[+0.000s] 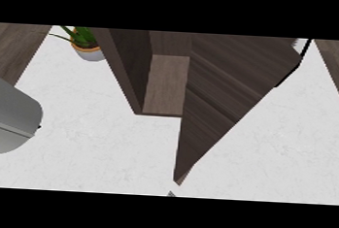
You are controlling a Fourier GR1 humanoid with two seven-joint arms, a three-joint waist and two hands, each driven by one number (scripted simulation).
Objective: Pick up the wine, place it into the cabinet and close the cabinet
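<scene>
Grey forearm (7,115) fills the frame's left edge, nearest the camera; no hand shows, so finger state cannot be told. White counter (106,146) spreads below. At centre stands a dark wood cabinet (132,65), its door (219,104) swung open toward lower centre. No wine is visible. A potted plant (86,46) sits upper left. Closing looks unfinished.

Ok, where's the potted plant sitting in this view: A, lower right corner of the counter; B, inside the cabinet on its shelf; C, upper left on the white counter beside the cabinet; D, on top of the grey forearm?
C: the plant stands on the counter at upper left, just left of the cabinet, not inside it.
</scene>
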